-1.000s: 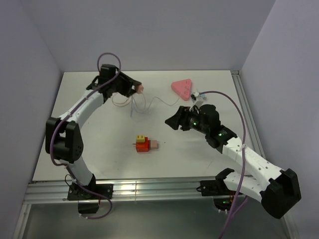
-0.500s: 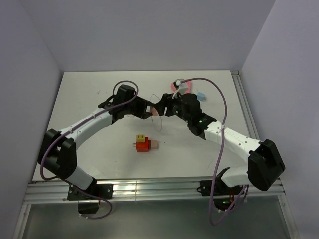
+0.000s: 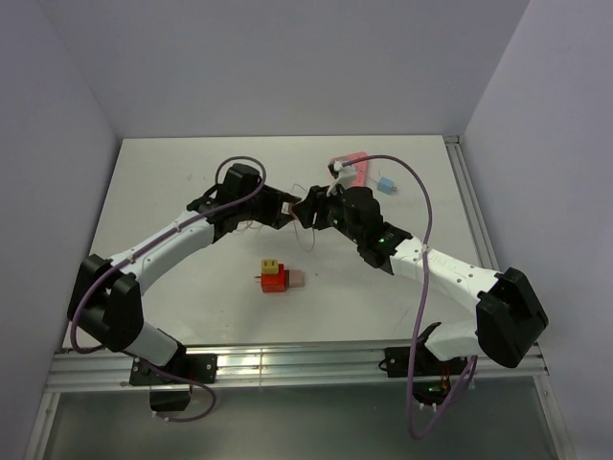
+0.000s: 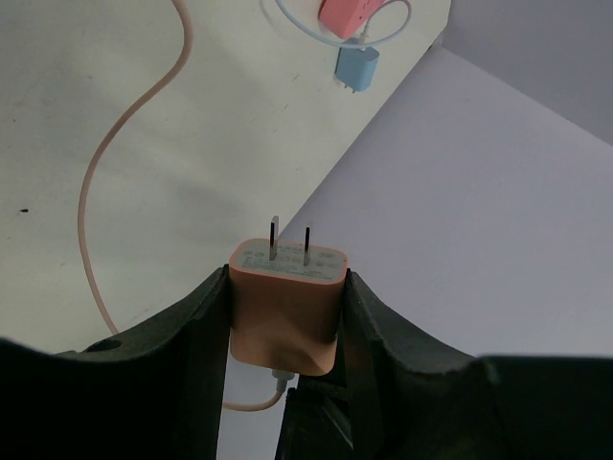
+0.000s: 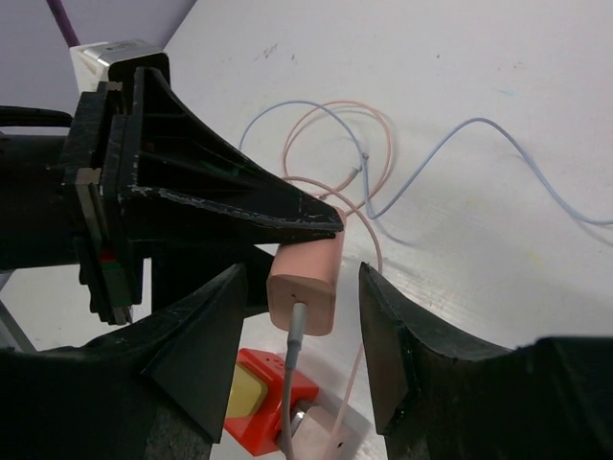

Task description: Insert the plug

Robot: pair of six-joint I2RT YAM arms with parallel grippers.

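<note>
Where the two arms meet at centre frame above the table (image 3: 163, 163), the left jaws are clamped on the sides of a peach adapter (image 4: 285, 316), prongs pointing away. The right jaws stand apart on either side of that same adapter, gaps visible, holding nothing. The light-blue plug (image 3: 386, 184) lies on the table at upper right, just beside the pink socket strip (image 3: 354, 159), unheld.

An orange-red block (image 3: 272, 279) with a yellow top lies near the middle of the white bench (image 3: 182, 182), with a small tan piece (image 3: 296, 279) touching its right side. A pink triangular socket strip (image 3: 356, 158) sits toward the far edge. A peach charger block (image 4: 285, 311) shows two metal prongs, and a thin pink cable (image 4: 101, 182) curves across the bench.
</note>
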